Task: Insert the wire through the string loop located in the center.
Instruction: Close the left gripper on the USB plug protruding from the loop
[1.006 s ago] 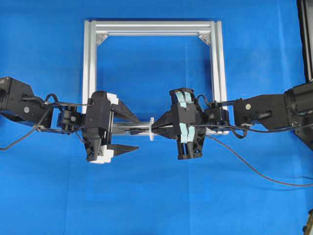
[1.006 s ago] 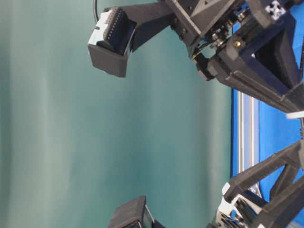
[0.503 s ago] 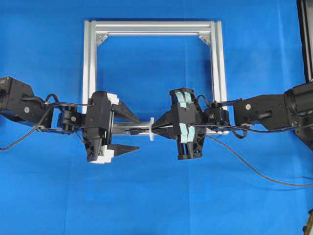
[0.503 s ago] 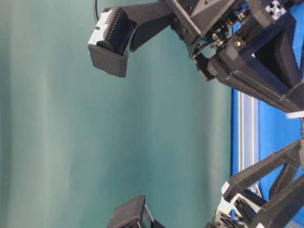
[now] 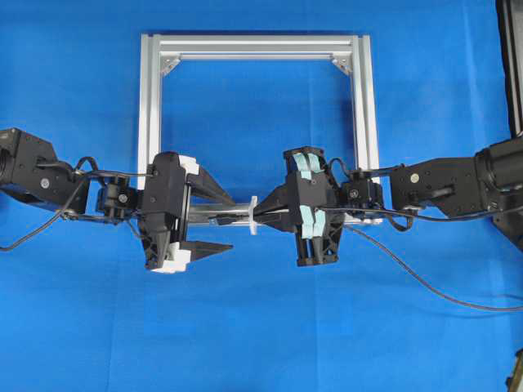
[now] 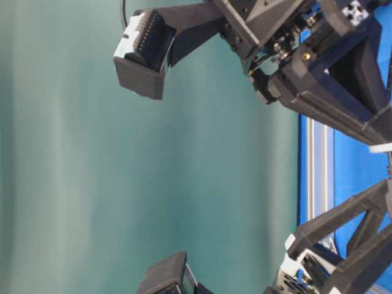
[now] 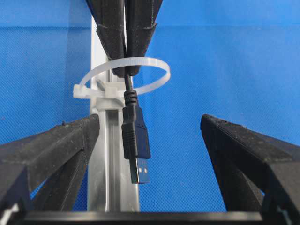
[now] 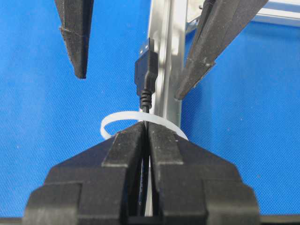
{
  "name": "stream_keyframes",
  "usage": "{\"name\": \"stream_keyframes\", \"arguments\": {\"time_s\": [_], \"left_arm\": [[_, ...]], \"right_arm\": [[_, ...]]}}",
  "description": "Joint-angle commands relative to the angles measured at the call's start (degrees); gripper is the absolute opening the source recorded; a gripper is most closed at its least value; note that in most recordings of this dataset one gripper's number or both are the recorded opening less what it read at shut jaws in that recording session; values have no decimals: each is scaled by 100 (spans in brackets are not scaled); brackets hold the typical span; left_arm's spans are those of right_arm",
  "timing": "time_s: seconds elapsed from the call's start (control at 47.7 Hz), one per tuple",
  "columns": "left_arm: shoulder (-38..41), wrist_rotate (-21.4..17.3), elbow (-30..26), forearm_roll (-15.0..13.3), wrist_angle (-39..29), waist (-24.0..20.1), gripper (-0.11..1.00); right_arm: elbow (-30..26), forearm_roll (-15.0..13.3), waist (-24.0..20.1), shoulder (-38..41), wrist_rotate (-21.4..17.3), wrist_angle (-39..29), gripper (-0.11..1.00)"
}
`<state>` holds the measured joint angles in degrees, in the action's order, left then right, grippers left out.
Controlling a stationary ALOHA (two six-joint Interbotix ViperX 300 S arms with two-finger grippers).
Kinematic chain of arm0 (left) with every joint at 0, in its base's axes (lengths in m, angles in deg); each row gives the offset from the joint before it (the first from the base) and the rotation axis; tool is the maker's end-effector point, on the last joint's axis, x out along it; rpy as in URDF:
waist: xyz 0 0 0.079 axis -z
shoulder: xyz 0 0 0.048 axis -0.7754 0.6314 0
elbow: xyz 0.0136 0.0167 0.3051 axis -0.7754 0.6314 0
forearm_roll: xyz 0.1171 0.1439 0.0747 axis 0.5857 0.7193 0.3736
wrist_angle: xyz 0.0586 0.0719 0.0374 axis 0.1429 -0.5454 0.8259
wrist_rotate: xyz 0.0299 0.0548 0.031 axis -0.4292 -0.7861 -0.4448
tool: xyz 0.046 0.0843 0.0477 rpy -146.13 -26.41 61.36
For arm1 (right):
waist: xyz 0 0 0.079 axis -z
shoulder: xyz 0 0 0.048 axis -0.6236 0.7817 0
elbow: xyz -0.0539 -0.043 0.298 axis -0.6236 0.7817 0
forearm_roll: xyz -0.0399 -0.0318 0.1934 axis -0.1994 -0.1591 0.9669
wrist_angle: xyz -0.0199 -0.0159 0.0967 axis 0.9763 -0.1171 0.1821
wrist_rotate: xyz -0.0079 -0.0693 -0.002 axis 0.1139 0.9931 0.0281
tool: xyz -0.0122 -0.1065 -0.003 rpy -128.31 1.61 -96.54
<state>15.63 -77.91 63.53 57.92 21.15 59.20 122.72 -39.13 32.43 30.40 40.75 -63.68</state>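
Overhead: right end effector (image 8: 146,136) clamps wire (image 7: 136,140) through string loop (image 7: 123,78); left end effector (image 7: 150,136) spread.

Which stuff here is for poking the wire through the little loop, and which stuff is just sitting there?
For the job:
- wire, plug already through the loop
- string loop
- right gripper, fingers pinching the wire
- left gripper, fingers wide apart around the plug

Just there:
- silver frame
- blue cloth

From my overhead feed I see a bright blue cloth (image 5: 261,343) spread evenly lit from twelve to six o'clock, and my table-level view shows a plain teal backdrop (image 6: 73,184) behind.
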Motion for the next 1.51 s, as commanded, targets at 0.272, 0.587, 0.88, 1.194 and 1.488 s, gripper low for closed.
{"name": "stream_keyframes", "arguments": {"time_s": [0.272, 0.587, 0.88, 1.194, 1.488], "left_arm": [[-70, 0, -114, 18, 53, 18, 92], [-70, -44, -105, 53, 26, 44, 86], [-70, -53, -114, 53, 132, 35, 10], [-70, -44, -97, 62, 105, 18, 9], [-70, -44, -105, 62, 105, 18, 9]], "right_arm": [[-70, 18, -9, -88, 0, 9, -2], [-70, 18, -9, -88, 0, 9, -2], [-79, 0, -9, -88, 18, -26, -2], [-79, -44, -9, -88, 53, -53, -2], [-79, -44, -9, -105, 53, -176, 1]]}}
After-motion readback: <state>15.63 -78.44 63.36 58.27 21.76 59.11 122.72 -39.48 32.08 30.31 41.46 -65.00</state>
